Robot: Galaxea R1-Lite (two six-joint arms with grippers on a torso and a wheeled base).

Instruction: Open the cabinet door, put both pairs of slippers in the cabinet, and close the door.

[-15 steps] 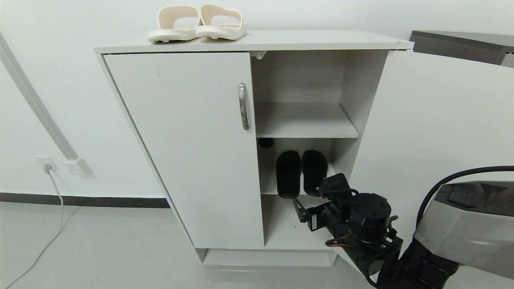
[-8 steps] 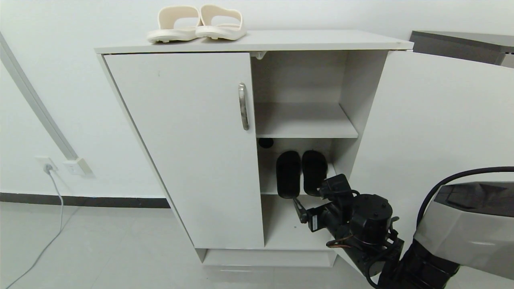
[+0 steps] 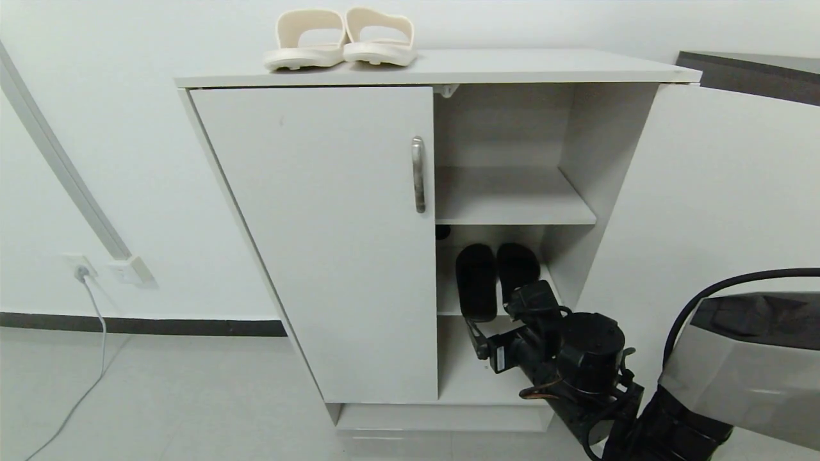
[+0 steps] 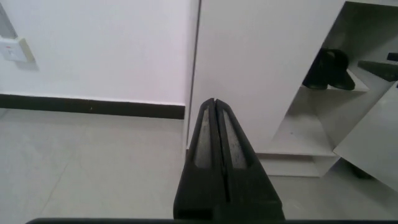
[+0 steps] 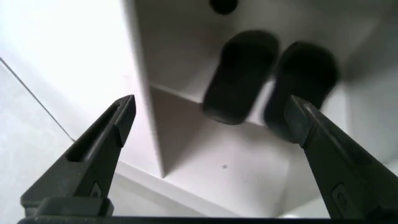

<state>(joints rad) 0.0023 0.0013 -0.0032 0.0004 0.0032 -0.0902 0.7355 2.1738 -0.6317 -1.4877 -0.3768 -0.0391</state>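
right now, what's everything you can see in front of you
cabinet: one, white, against the wall
left door: one, white, closed
handle: one, metal, upright on the left door's inner edge
right door: one, white, swung open
cream slippers: one pair, side by side on the cabinet top
black slippers: one pair, on the second shelf down, open side
wall socket: one, white, low on the wall left of the cabinet
right tool: one, black, open, just in front of the black slippers
left tool: one, black, shut, low, facing the cabinet's closed side
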